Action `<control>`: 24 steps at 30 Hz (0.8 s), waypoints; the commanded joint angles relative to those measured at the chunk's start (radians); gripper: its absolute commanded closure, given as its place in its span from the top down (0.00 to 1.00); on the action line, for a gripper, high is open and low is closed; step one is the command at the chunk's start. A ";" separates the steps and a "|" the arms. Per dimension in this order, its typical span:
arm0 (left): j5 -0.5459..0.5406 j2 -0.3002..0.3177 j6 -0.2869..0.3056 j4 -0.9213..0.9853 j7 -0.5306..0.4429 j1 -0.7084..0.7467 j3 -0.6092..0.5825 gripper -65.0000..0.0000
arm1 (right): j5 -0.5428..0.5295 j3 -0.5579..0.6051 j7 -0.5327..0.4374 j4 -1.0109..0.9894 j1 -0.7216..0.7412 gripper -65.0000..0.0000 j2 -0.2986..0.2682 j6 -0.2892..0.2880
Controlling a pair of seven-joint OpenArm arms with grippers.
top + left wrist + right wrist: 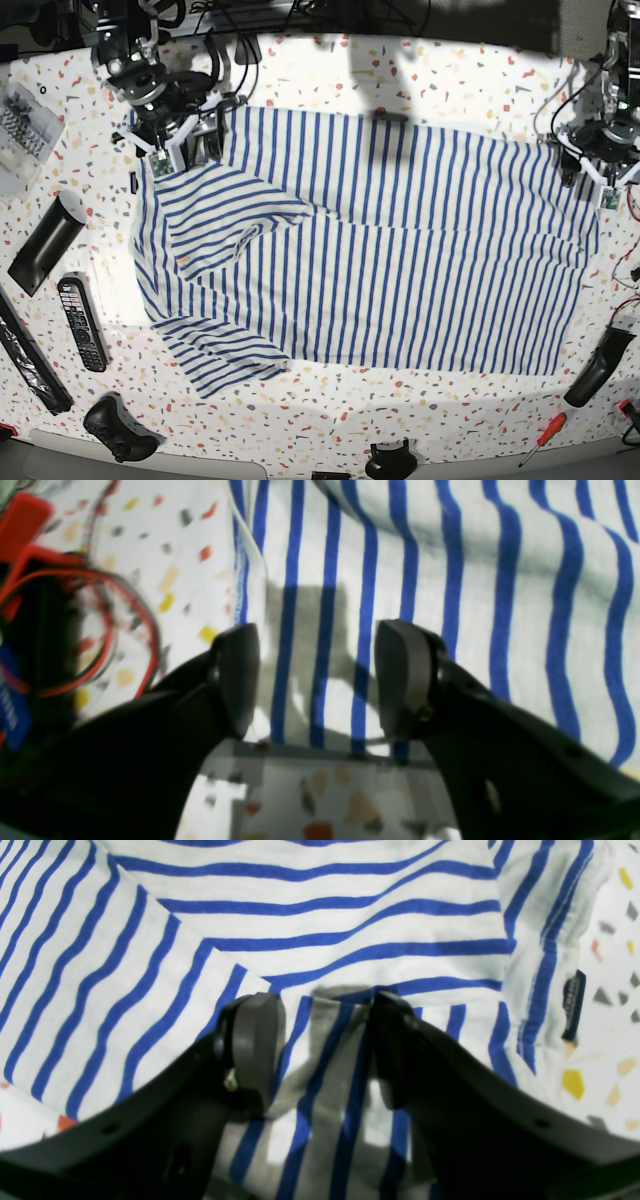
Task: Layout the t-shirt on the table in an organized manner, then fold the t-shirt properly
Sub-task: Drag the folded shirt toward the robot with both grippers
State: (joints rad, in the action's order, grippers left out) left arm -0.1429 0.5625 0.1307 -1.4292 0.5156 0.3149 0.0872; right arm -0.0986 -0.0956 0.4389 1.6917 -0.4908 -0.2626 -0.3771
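The t-shirt (pixel 400 250), white with blue stripes, lies spread over the speckled table (pixel 320 420), with one sleeve (pixel 235 215) folded onto the body. My left gripper (pixel 320 680) is open over a hem corner of the t-shirt (pixel 450 580), at the right edge in the base view (pixel 592 172). My right gripper (pixel 325 1050) is open too, with shaded cloth (pixel 325 1100) between its fingers and the dark neck label (pixel 574 1005) just to the right. In the base view it stands at the shirt's top left corner (pixel 172 148).
A remote (pixel 82 322), a black flat object (pixel 45 245), a game controller (pixel 120 428) and a bag of small parts (pixel 22 115) lie on the left. A screwdriver (pixel 545 440) and a black handle (pixel 598 367) lie front right. Red cables (pixel 115 630) hang beside the left gripper.
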 commanded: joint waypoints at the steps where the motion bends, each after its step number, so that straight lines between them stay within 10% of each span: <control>1: 0.067 0.003 0.006 0.036 0.231 0.065 -0.010 0.54 | 0.013 -0.006 0.029 0.009 -0.015 0.45 -0.007 -0.006; 24: 0.065 0.000 -0.094 -0.335 0.285 0.306 -0.010 0.54 | 0.008 -0.224 0.033 0.117 -0.222 0.45 -0.006 -0.008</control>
State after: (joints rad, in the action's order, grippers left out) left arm -0.0563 0.5594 0.0109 -1.7653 0.7544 0.6052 0.0841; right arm -0.1165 -0.3061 0.4522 1.7981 -0.7017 -0.2600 -0.4000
